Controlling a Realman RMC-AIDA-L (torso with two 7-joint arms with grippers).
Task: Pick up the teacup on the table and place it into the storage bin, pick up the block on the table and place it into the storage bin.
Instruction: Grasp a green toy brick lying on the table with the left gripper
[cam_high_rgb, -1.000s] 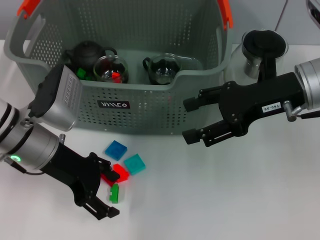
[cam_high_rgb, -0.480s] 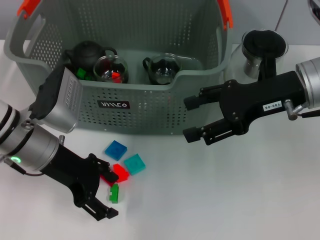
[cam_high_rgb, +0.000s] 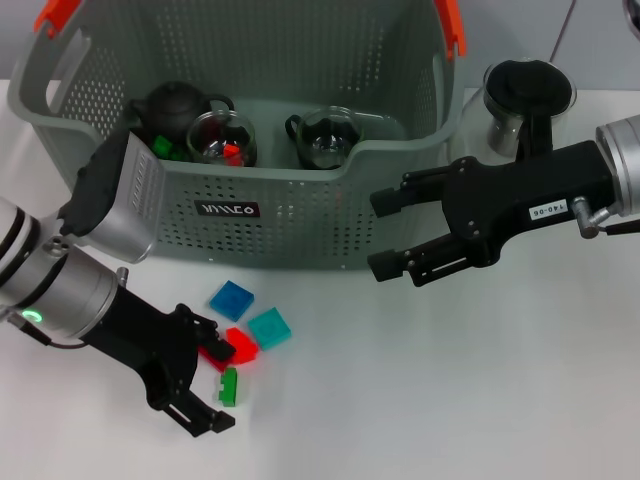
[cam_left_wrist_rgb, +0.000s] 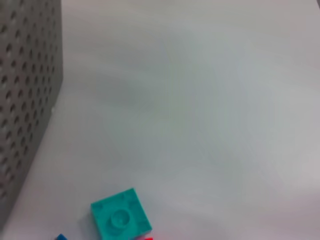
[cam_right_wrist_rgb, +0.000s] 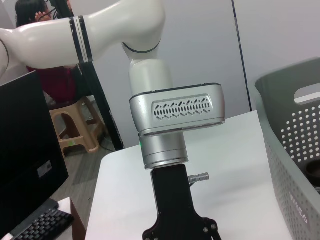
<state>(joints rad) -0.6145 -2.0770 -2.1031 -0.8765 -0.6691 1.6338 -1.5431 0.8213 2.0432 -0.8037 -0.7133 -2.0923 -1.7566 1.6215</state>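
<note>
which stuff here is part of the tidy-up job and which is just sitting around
Part of the job:
- storage bin
- red block at the left hand
- green block
- blue block
- teal block

Just lying about:
- glass jar with black lid, behind the open, empty right hand

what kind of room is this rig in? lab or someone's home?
Most likely a lab or office workspace, not a home. The right wrist view shows a dark monitor with a keyboard beside the white table, a person in the background, and plain partition walls.
</note>
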